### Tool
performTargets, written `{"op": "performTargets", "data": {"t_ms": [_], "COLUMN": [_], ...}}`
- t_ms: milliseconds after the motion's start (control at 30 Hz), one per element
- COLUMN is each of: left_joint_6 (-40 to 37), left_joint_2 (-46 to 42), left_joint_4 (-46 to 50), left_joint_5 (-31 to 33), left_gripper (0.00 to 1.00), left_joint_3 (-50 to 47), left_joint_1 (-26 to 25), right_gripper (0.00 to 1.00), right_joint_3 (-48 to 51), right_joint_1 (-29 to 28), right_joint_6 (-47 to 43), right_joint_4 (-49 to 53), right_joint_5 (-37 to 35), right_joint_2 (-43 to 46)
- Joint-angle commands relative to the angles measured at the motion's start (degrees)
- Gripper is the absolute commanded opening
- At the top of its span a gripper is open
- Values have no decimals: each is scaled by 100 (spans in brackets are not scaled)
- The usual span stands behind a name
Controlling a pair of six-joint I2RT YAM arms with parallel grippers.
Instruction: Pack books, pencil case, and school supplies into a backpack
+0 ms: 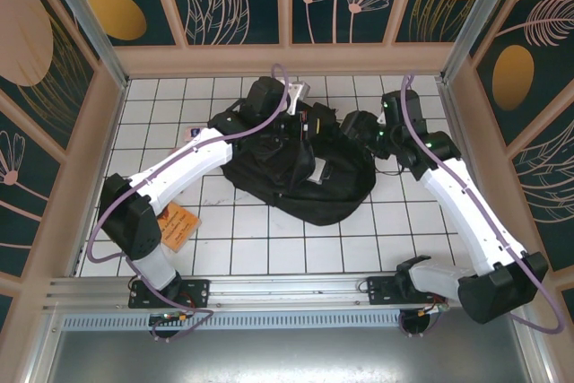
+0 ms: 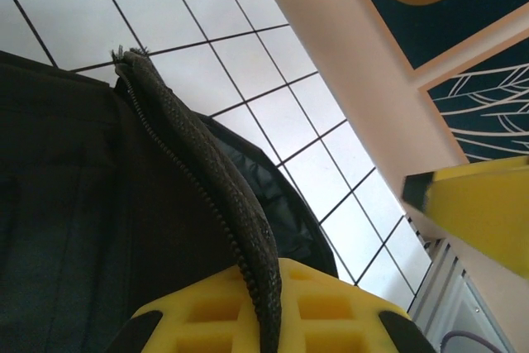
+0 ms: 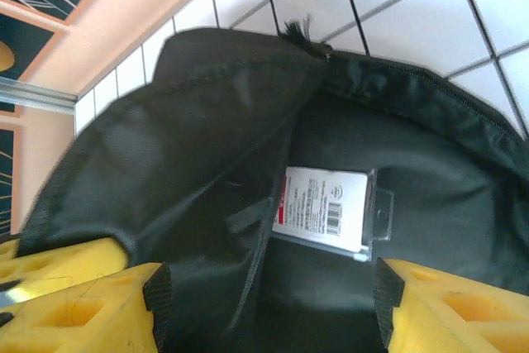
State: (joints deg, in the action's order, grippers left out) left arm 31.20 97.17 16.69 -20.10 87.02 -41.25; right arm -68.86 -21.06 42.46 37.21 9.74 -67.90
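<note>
The black backpack [image 1: 296, 181] lies slumped in the middle of the table with its mouth open. My left gripper [image 1: 294, 127] is at its far rim, shut on the zip edge [image 2: 211, 175], which runs up between the closed yellow fingers [image 2: 331, 312]. My right gripper [image 1: 361, 127] hangs over the far right of the bag and is open. Its fingers [image 3: 463, 312] stand wide apart above the dark inside [image 3: 207, 146], with nothing between them. An orange booklet [image 1: 177, 225] lies on the tiles beside the left arm. Another small item lies behind that arm.
A white barcode label in a clear sleeve [image 3: 326, 208] lies inside the bag, also visible from above [image 1: 321, 170]. Wooden walls [image 1: 287, 60] close in the tiled table [image 1: 413, 221] at the back and sides. A blurred yellow block [image 2: 488, 212] sits at the right edge of the left wrist view.
</note>
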Motion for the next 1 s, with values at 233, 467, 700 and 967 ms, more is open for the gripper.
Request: {"op": "performTargets", "data": {"t_ms": [233,467,700,967], "left_joint_6": [142,226,221,196], "left_joint_2": [-206,-485,-888,-1238], "left_joint_4": [-368,-484,-268,238], "left_joint_5": [-688,-1040,-638,248], "left_gripper": [30,48,54,54], "left_joint_3": [-295,-359,-455,-539], "left_joint_1": [24,24,22,188], "right_gripper": [66,70,70,70], "right_joint_3": [1751,1980,2305,1833], "right_joint_1": [580,583,570,198], "right_joint_6": [2693,3302,3628,2005], "right_joint_4": [-2497,-3123,-3468,-2155], "right_joint_5": [2265,2305,2117,1767], "right_joint_2": [196,371,848,591]}}
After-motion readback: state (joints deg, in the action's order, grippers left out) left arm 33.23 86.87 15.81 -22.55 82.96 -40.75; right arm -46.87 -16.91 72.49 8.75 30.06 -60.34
